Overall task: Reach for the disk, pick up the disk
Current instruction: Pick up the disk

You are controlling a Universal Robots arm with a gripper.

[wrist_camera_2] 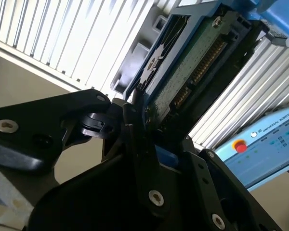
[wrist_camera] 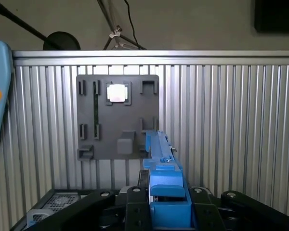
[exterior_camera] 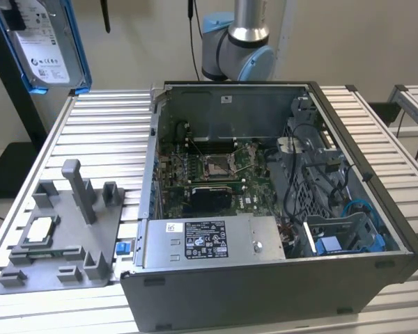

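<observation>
Two big things first?
— Yes. Widest: ribbed aluminium table (exterior_camera: 104, 125), long parallel slats, dull silver. Next, resting on it from centre to lower right of the exterior view: boxy grey sheet-metal computer case (exterior_camera: 265, 299), open on top, green motherboard (exterior_camera: 216, 167) and tangled cables inside.
And toward the exterior view's left?
— At lower left, flat matte grey plastic fixture plate (exterior_camera: 63, 243), studded with square pockets and one upright post.
Where to look for the disk?
— Upper left of the exterior view, held aloft, clear of the table. Flat, rectangular, silver-grey disk (exterior_camera: 45, 42) with a white label, rimmed by a bright blue plastic frame.
Gripper?
— Black, angular gripper (wrist_camera: 166, 197), clenched on the disk. In the first wrist view, pinching the blue frame edge-on; in the second wrist view, black fingers (wrist_camera_2: 133, 126) pressed against the edge beside the green circuit-board face.
Anything smaller?
— Shiny small square silver chip (exterior_camera: 40, 229), seated in a pocket of the plate. Smallest: round red button (wrist_camera_2: 240, 145) on a pale blue pendant (wrist_camera_2: 265, 154).
</observation>
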